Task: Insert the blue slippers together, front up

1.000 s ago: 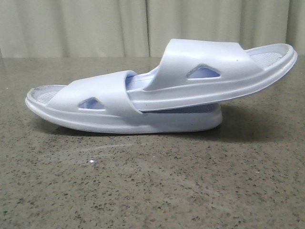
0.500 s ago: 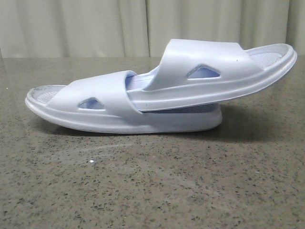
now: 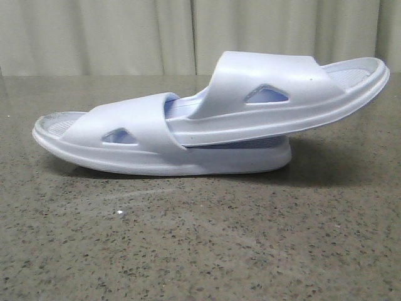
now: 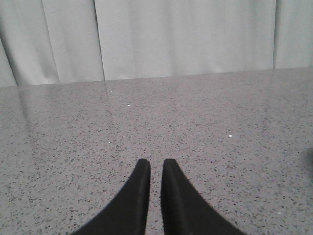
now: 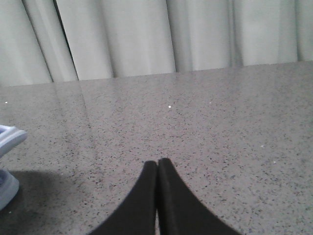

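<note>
The two pale blue slippers lie joined in the middle of the front view. The lower slipper (image 3: 135, 150) rests flat on the table. The upper slipper (image 3: 276, 81) is pushed under the lower one's strap and tilts up to the right, its far end off the table. Both have their straps up. No gripper shows in the front view. My left gripper (image 4: 156, 164) hangs empty over bare table, its fingers nearly together with a narrow slit between them. My right gripper (image 5: 157, 162) is shut and empty; the slippers' end (image 5: 7, 139) shows at that view's edge, well apart from it.
The speckled grey stone table (image 3: 200, 251) stretches in front of the slippers. A pale curtain (image 3: 125, 31) hangs behind the table's far edge.
</note>
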Motion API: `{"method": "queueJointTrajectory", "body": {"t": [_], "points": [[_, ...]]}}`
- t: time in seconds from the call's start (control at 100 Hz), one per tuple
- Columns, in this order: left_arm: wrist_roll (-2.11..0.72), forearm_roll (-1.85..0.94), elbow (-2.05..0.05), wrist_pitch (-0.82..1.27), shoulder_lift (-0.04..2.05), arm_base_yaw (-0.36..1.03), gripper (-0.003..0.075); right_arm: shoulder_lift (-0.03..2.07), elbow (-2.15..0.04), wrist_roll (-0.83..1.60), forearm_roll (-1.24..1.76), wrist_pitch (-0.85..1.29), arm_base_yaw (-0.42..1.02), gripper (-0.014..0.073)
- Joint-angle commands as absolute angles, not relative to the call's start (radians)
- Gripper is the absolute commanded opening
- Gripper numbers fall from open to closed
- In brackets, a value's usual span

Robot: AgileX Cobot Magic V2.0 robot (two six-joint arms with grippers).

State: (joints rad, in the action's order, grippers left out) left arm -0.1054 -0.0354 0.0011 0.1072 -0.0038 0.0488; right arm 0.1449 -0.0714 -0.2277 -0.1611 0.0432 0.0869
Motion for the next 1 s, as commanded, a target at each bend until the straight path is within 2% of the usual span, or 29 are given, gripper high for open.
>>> {"method": "queueJointTrajectory", "body": {"t": [0.0,0.17,0.99], "points": [[-0.095,-0.046,0.01,0.025,-0.034,0.045,0.0016,0.086,-0.066,-0.202,-0.157,-0.051,0.077,-0.0107],[-0.095,-0.046,0.01,0.025,-0.034,0.045,0.0016,-0.035,-0.008,-0.202,-0.156,-0.033,0.075,-0.0107],[-0.095,-0.046,0.01,0.025,-0.034,0.045,0.0016,-0.029,0.031,-0.202,-0.14,-0.017,0.073,-0.0107]]}}
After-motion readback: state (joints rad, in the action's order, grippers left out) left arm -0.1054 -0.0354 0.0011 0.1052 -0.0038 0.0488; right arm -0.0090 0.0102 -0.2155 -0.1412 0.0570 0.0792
